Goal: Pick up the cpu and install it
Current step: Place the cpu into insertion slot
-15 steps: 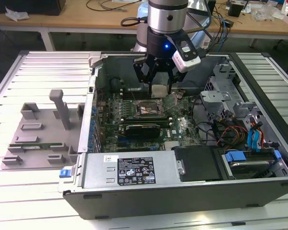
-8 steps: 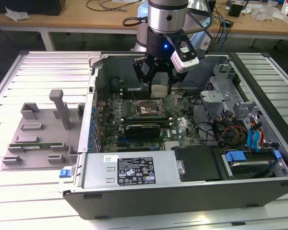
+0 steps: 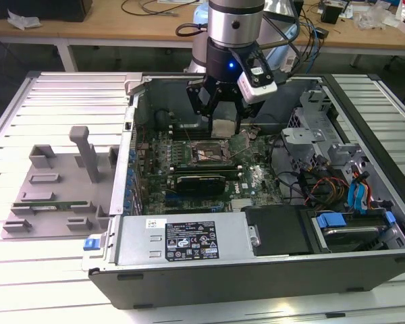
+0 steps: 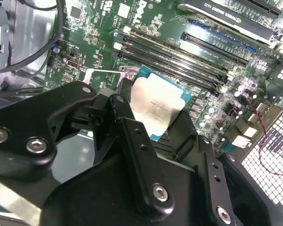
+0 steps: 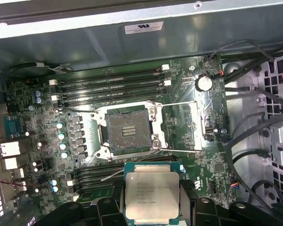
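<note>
Beyond the claw [image 3: 221, 127], far side, I see a wooden bench [image 3: 108, 30] w/ white legs [image 3: 68, 57], black cables [image 3: 148, 8] and paper clutter [image 3: 23, 20] on top. Dark floor [image 3: 27, 57] under it. Either side of the claw and below: pale slatted metal table [image 3: 54, 94]. Strong overhead glare on the slats camera-side.

Near the cpu [image 5: 152, 193] clamped in the gripper [image 3: 223, 125], the socket [image 5: 129, 132] lies open and unobstructed; memory slots [image 5: 113, 82] flank it; a black card [image 3: 201, 181] stands near; cables [image 3: 314, 189] crowd the board's edge; the case wall [image 5: 85, 42] rises beyond.
</note>
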You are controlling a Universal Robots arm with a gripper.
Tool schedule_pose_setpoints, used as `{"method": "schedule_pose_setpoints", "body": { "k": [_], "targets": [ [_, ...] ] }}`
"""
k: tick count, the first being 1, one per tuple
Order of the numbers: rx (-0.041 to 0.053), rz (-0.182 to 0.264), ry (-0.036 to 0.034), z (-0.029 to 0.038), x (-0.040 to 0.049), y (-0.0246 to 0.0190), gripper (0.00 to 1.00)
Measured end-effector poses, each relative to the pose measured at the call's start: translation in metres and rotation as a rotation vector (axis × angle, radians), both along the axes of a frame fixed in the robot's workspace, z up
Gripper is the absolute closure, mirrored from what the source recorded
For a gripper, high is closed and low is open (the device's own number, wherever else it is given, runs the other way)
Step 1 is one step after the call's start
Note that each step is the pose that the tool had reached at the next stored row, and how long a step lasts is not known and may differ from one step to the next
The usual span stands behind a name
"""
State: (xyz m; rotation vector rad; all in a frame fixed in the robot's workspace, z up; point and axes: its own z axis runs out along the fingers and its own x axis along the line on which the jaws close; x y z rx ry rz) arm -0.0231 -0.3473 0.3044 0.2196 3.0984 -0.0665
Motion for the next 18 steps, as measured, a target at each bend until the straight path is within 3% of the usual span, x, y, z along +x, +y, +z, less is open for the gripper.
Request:
{"method": "schedule_pose_setpoints", "body": {
  "k": [3,6,11,18],
  "targets": [
    [-0.0001,-0.001,0.0,0.0,0.0,0.0,0.45],
    [-0.0081,-0.022,0.0,0.0,0.0,0.0,0.45],
    [-0.0142,-0.131,0.0005,-0.0001,0.0,0.0,0.45],
    [-0.0171,-0.242,0.0011,-0.0002,0.0,0.0,0.45]
  ]
}}
